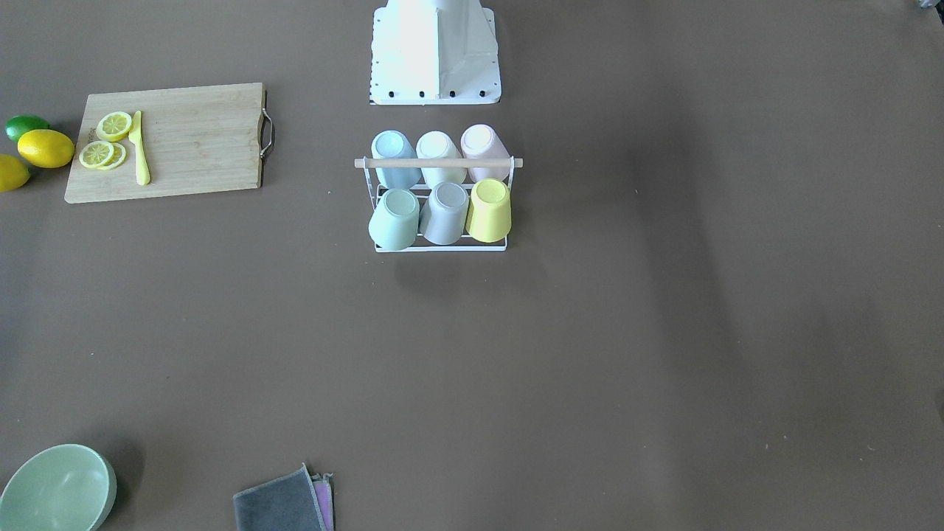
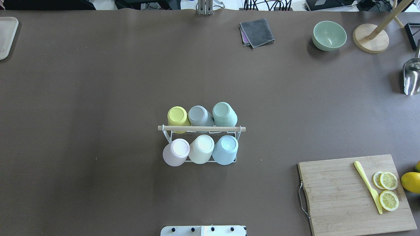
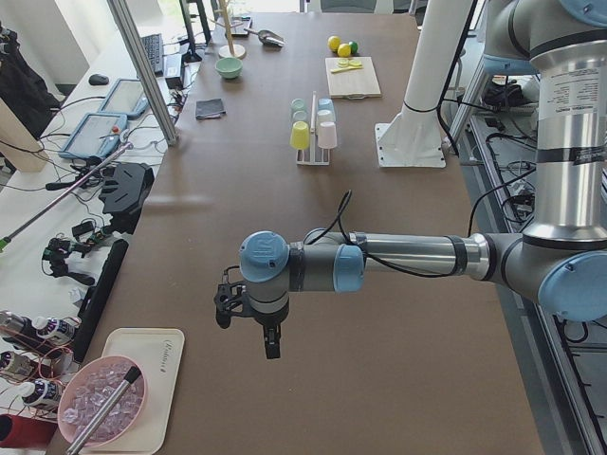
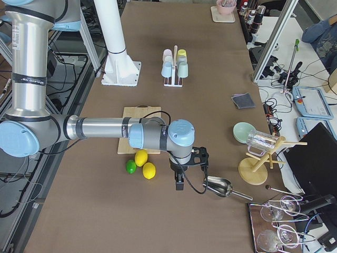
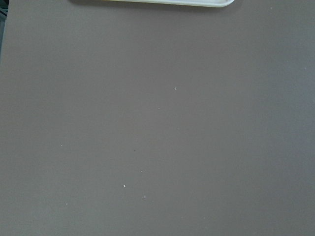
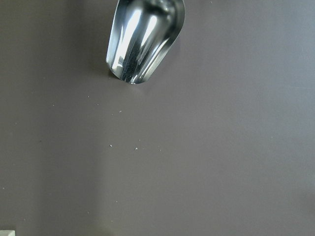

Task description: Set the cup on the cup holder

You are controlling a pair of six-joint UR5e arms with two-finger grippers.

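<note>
Facing the robot, the cup holder (image 1: 438,163) carries the yellow cup (image 1: 490,210) upside down on an end peg, the grey cup (image 1: 445,214) just beside it. From overhead, every peg is filled. In the left side view, the left gripper (image 3: 271,343) hangs well apart from the holder, and I cannot tell whether its fingers are spread. In the right side view, the right gripper (image 4: 179,182) hangs near a metal scoop (image 4: 218,186), far from the holder, and its state is equally unclear.

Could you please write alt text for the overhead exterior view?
A white wire cup holder at the centre of a brown table carries six upside-down pastel cups in two rows. A cutting board with lemon slices lies lower right.
</note>
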